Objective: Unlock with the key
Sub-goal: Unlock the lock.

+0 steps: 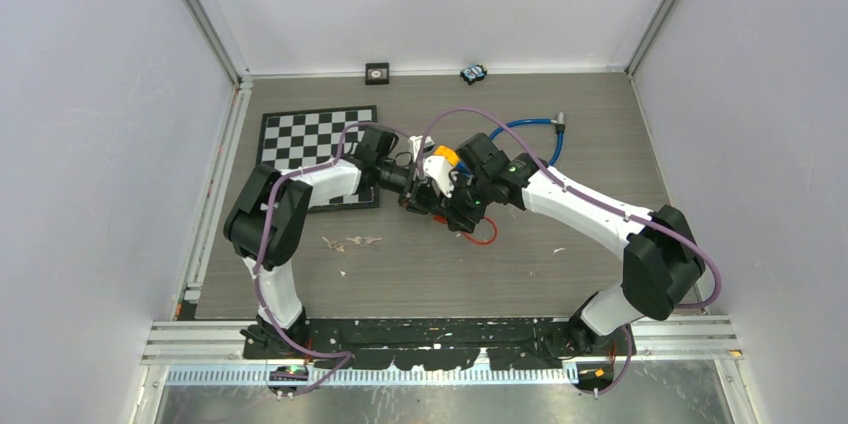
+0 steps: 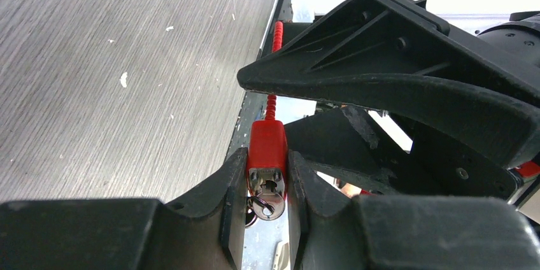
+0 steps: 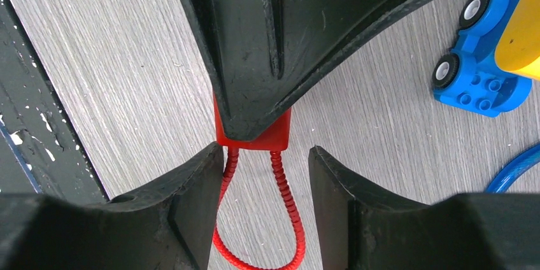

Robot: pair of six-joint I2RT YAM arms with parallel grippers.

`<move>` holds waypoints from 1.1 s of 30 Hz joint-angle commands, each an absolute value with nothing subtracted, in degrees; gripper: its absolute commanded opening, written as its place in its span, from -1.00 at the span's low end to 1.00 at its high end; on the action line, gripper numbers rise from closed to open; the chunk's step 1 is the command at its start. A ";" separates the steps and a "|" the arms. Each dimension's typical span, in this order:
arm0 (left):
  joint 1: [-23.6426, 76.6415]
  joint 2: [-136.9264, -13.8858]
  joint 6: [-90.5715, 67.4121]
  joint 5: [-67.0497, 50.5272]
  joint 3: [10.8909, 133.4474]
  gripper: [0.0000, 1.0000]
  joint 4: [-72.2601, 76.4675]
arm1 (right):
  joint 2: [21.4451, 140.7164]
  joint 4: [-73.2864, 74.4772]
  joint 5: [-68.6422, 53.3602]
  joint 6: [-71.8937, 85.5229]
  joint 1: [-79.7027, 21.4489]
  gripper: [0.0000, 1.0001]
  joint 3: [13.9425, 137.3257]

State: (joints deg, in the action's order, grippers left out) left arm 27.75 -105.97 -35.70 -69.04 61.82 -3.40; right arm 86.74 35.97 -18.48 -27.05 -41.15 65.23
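I am keeping the red lock (image 2: 267, 139) pinched in the left end effector (image 2: 267, 163), at the middle of the tabletop (image 2: 95, 79) where the two arms are meeting. The fingers (image 2: 237, 174) are pressing on both sides of the lock body, so its metal end is facing the wrist camera. A small metal ring (image 2: 258, 209), I believe of the key, is hanging there, but I cannot tell if the key is sitting inside. The right end effector (image 3: 264, 158) is standing spread around the red cable loop (image 3: 290, 209) and gripping nothing. I think it is only approaching. Farther away, a blue toy car (image 3: 474, 76) is lying on the tabletop.
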 commanded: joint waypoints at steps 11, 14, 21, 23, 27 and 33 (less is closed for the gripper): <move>27.77 -106.90 -35.68 -72.16 63.87 -1.00 -3.85 | 85.89 36.09 -20.13 -29.71 -41.77 -0.46 65.96; 27.77 -107.21 -35.56 -71.98 64.06 -1.00 -4.39 | 86.30 37.65 -22.27 -32.15 -42.46 -0.75 66.56; 27.86 -107.71 -33.08 -71.62 65.10 -1.00 -8.21 | 86.82 41.28 -24.22 -39.80 -45.27 -0.83 66.71; 27.91 -107.71 -32.27 -71.50 65.36 -1.00 -9.25 | 87.20 41.47 -23.84 -39.94 -45.78 -0.83 66.91; 28.20 -107.99 -31.41 -71.42 65.76 -1.00 -10.49 | 87.58 39.39 -21.58 -36.53 -46.14 -0.56 67.47; 28.47 -109.00 -31.07 -71.94 65.96 -1.00 -11.15 | 87.13 37.01 -18.54 -33.79 -46.23 0.08 67.71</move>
